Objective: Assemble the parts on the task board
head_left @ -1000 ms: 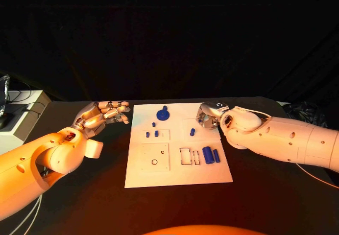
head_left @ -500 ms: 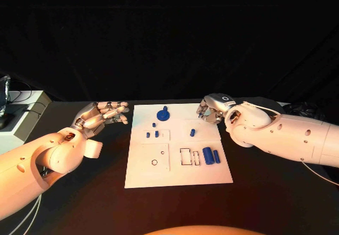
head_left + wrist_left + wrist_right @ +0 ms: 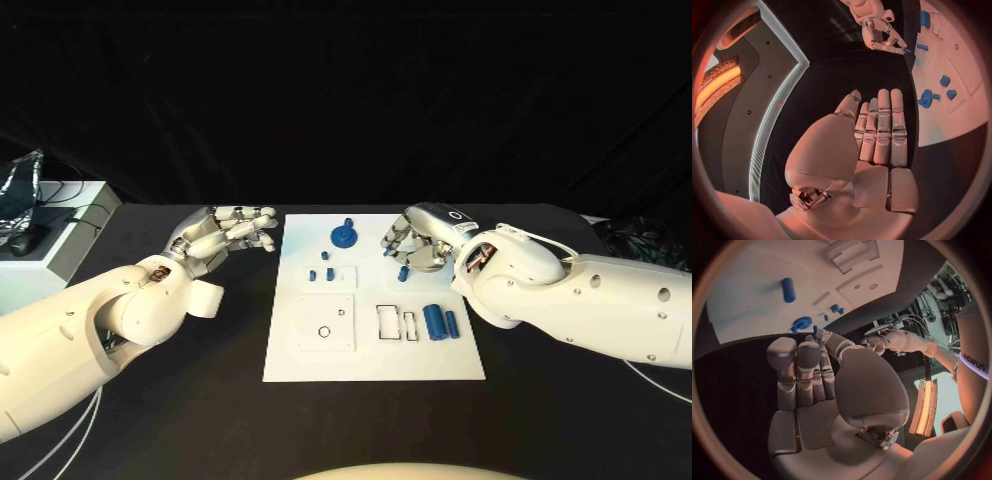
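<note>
The white task board (image 3: 372,358) lies mid-table. On it are a blue disc with a peg (image 3: 345,236), three small blue pieces (image 3: 320,271), a short blue part (image 3: 402,271) and two blue cylinders (image 3: 441,323) beside two slots (image 3: 389,322). My right hand (image 3: 415,240) hovers over the board's far right, just above the short part. Its thumb and fingers pinch a small blue part (image 3: 815,330), which also appears as a blue tip (image 3: 906,50). My left hand (image 3: 228,236) hangs off the board's left edge, fingers straight (image 3: 881,127), holding nothing.
A raised square plate with a small hole (image 3: 326,322) takes up the board's near left. A white box (image 3: 51,240) with cables stands at the table's left edge. Bare black table (image 3: 216,400) surrounds the board.
The camera has shifted. My right hand has come in from the board's right edge to above the short blue part. The left hand has hardly moved.
</note>
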